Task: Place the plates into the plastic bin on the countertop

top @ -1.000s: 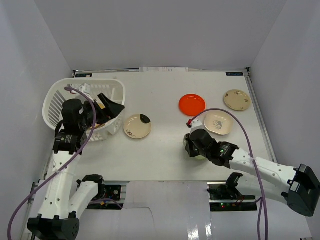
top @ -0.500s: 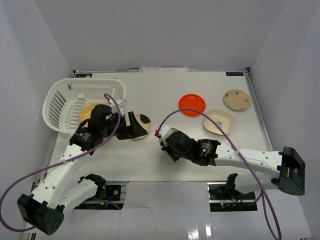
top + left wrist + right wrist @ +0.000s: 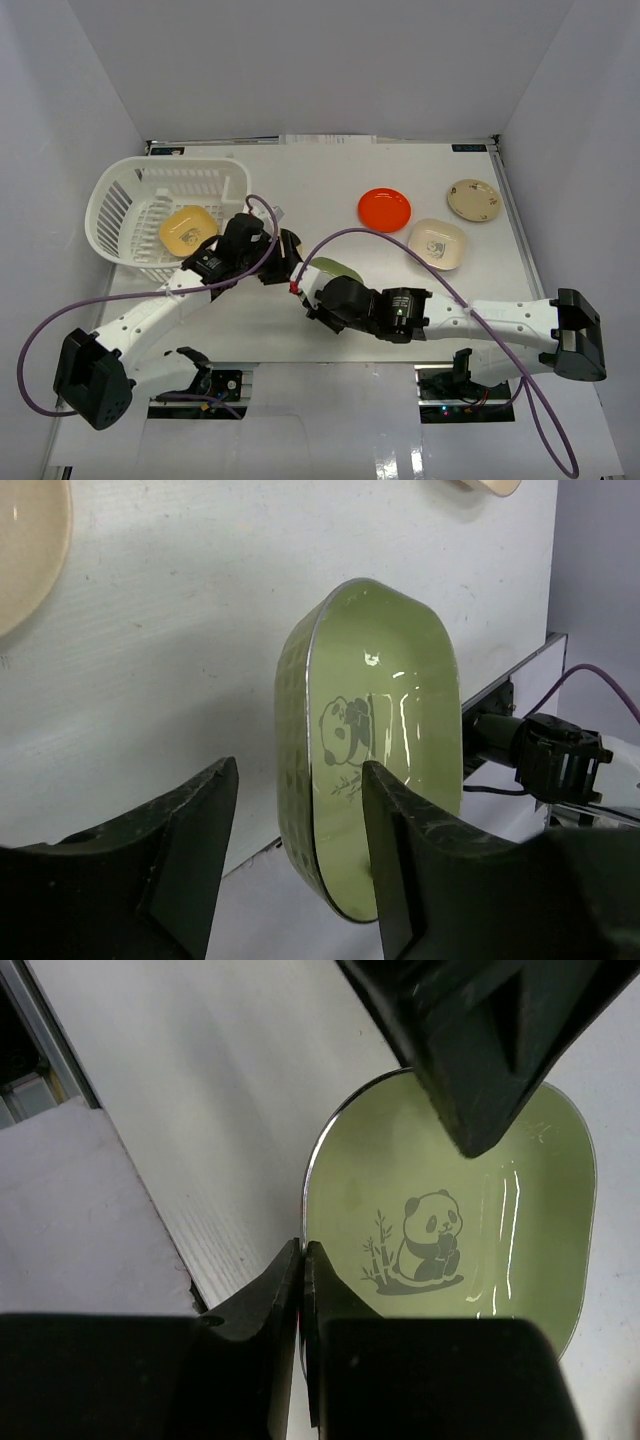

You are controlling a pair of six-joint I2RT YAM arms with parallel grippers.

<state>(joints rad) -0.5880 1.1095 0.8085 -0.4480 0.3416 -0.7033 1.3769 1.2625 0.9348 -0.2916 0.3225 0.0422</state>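
Both arms have swung to the middle of the white counter [image 3: 330,175]: the left has left the white slotted plastic bin [image 3: 110,205], and the right has carried the green rounded-square plastic plate [image 3: 390,690] over from the right side. That plate is held up on edge above the counter, its panda print facing the right wrist camera. The right fingers [image 3: 260,1310] are pinched closed on its rim. The left fingers [image 3: 195,830] stand apart, one on each side of the plate's rim, with a gap showing behind its back

Six plates show. One yellow rounded-square plate [image 3: 188,228] lies flat inside the bin. One green is held. Four rest on the counter: an orange-red round plate [image 3: 385,208], a cream rounded-square plate [image 3: 436,244], a cream round plate [image 3: 474,200] near the right edge, and another cream plate [image 3: 25,550] mostly hidden under the left arm

Bare counter lies between the bin and the orange-red plate; white walls close the left, right and far sides
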